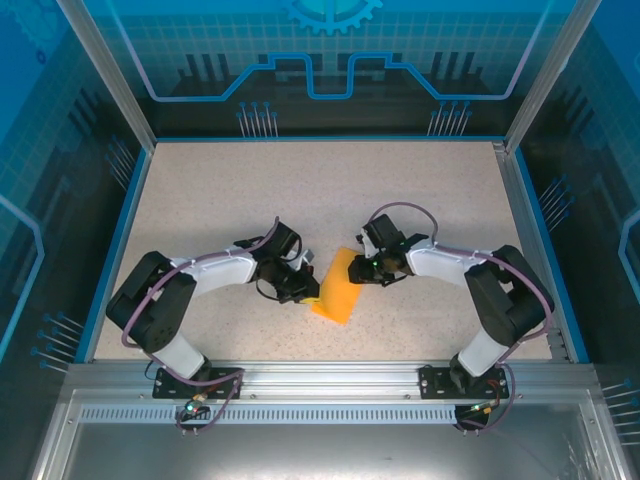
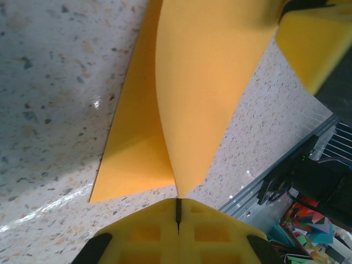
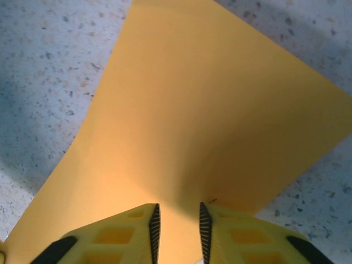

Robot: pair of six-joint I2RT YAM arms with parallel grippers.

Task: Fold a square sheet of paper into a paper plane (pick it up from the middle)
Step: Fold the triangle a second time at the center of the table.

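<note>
The square sheet of paper (image 1: pixel 336 290) is plain orange-yellow and lies mid-table between the two grippers, partly lifted and curved. My left gripper (image 1: pixel 310 297) is shut on the sheet's near-left corner. In the left wrist view the paper (image 2: pixel 209 82) rises from the closed left gripper (image 2: pixel 177 202) as a curling flap, with a flat part resting on the table. My right gripper (image 1: pixel 358 270) is at the sheet's far right edge. In the right wrist view the right gripper (image 3: pixel 177 220) has its jaws standing a little apart, with the paper (image 3: pixel 209 110) showing in the gap.
The speckled tabletop (image 1: pixel 320 190) is bordered by blue walls. A metal rail (image 1: pixel 320 375) runs along the near edge. One yellow finger (image 2: pixel 311 41) of the right gripper shows at the top right of the left wrist view.
</note>
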